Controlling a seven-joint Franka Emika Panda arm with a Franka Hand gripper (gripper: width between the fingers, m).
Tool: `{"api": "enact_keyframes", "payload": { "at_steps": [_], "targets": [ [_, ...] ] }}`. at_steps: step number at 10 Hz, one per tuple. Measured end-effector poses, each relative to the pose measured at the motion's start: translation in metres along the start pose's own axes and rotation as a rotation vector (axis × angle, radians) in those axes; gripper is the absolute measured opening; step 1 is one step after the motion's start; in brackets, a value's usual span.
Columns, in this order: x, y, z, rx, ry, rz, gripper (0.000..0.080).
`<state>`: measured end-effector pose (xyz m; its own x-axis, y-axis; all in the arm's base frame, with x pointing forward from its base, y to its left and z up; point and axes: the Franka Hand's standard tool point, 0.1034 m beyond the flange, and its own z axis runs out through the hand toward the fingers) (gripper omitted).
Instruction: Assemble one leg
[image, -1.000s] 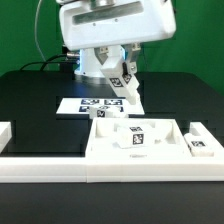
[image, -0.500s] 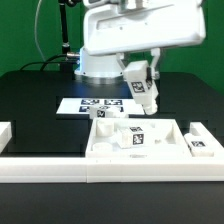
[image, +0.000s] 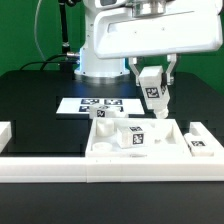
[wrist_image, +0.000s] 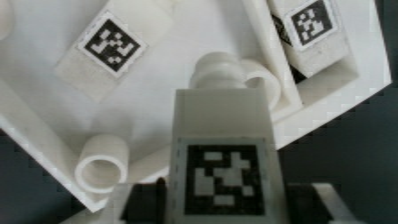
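Observation:
My gripper (image: 152, 80) is shut on a leg (image: 155, 98), a small white block with a black-and-white tag. It holds the leg nearly upright above the back right part of the large white panel (image: 110, 148). In the wrist view the held leg (wrist_image: 222, 130) stands between the two dark fingers (wrist_image: 153, 200), above the panel (wrist_image: 160, 110) and a round corner socket (wrist_image: 228, 72). A second leg (image: 133, 137) lies on the panel's middle. A third leg (image: 203, 146) lies at the panel's right end.
The marker board (image: 98, 104) lies on the black table behind the panel. A long white rail (image: 60, 166) runs along the front. A white block (image: 5, 132) sits at the exterior view's left edge. Another socket (wrist_image: 102, 170) and tagged legs (wrist_image: 111, 45) show below the wrist.
My gripper has carried the leg toward the exterior view's right, from over the marker board to over the panel's back right part. The leg has turned from tilted to nearly upright.

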<state>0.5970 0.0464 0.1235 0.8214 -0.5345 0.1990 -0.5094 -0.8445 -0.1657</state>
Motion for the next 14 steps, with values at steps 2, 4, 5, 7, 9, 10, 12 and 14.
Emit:
{"api": "enact_keyframes", "payload": {
  "at_steps": [2, 4, 5, 7, 9, 10, 12, 14],
  "targets": [
    [-0.002, -0.015, 0.005, 0.003, 0.064, -0.084, 0.0287],
    [-0.001, -0.022, 0.009, -0.035, 0.063, -0.251, 0.0287],
    [0.003, -0.023, 0.008, -0.03, 0.07, -0.231, 0.0287],
    [0.001, -0.023, 0.009, -0.031, 0.068, -0.235, 0.0287],
    [0.0, -0.02, 0.019, -0.054, 0.076, -0.366, 0.0287],
    [0.004, -0.018, 0.024, -0.059, 0.088, -0.413, 0.0287],
    [0.009, -0.025, 0.027, -0.061, 0.089, -0.449, 0.0287],
    [0.009, -0.025, 0.028, -0.057, 0.103, -0.45, 0.0287]
  ]
}}
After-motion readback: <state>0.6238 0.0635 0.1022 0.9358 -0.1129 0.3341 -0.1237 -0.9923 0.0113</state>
